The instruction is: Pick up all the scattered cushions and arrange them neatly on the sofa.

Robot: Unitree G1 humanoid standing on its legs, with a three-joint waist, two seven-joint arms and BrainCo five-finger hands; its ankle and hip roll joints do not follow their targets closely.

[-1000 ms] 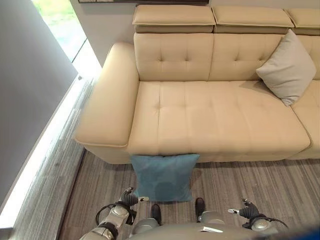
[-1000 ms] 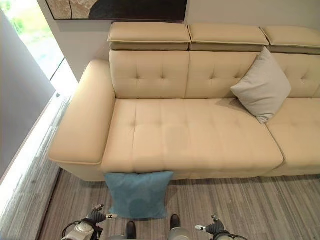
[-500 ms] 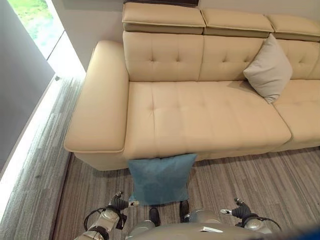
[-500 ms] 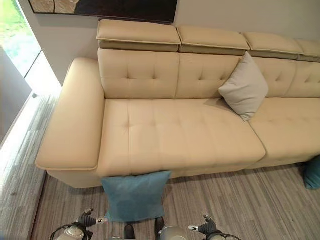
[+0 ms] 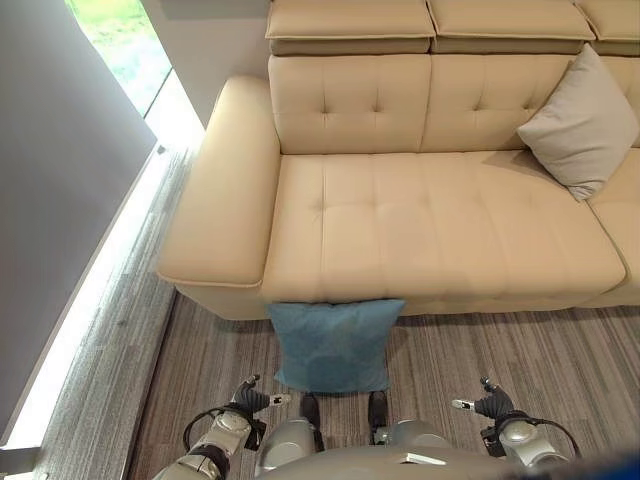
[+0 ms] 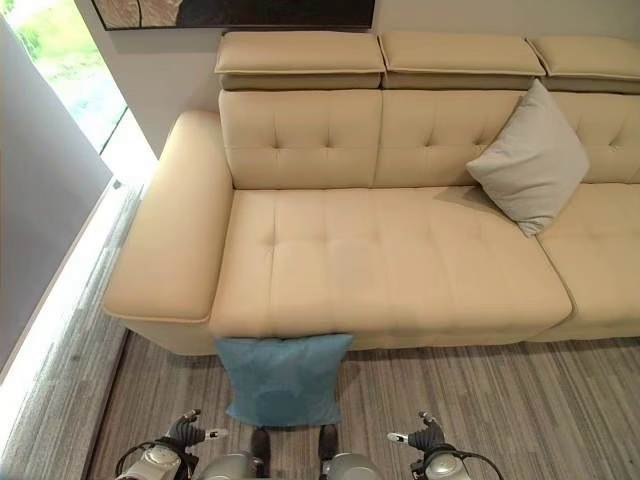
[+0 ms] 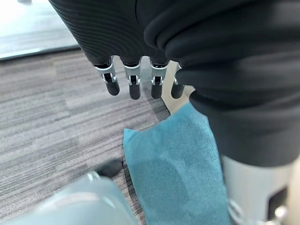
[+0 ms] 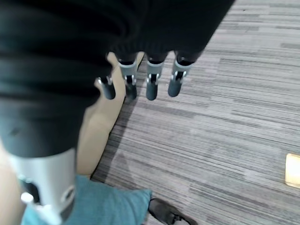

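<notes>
On the grey striped carpet (image 5: 520, 350) ahead of both hands, between them, a blue cushion (image 5: 334, 343) stands leaning with its top edge against the front of the cream sofa (image 5: 440, 220). The left hand (image 5: 250, 400) hangs low beside the cushion's lower left corner, near it but apart. In its wrist view the fingers (image 7: 133, 86) hang straight and relaxed, holding nothing, with the blue cushion lying past and below them. The right hand (image 5: 490, 403) hangs on the other side, farther from the cushion than the left. Its fingers (image 8: 151, 86) are likewise straight and loose over the carpet, empty, with the sofa's base just past them and a corner of the blue cushion nearer the wrist.

Well beyond the right hand, a grey cushion (image 5: 578, 122) stands on one corner on the sofa seat, tilted back against the tufted backrest. A dark framed picture (image 6: 235, 12) hangs on the wall above the headrests. No writing or label can be read on either cushion or on the sofa. Far off to the left hand's side, a bright window (image 5: 120, 50) meets the floor.
</notes>
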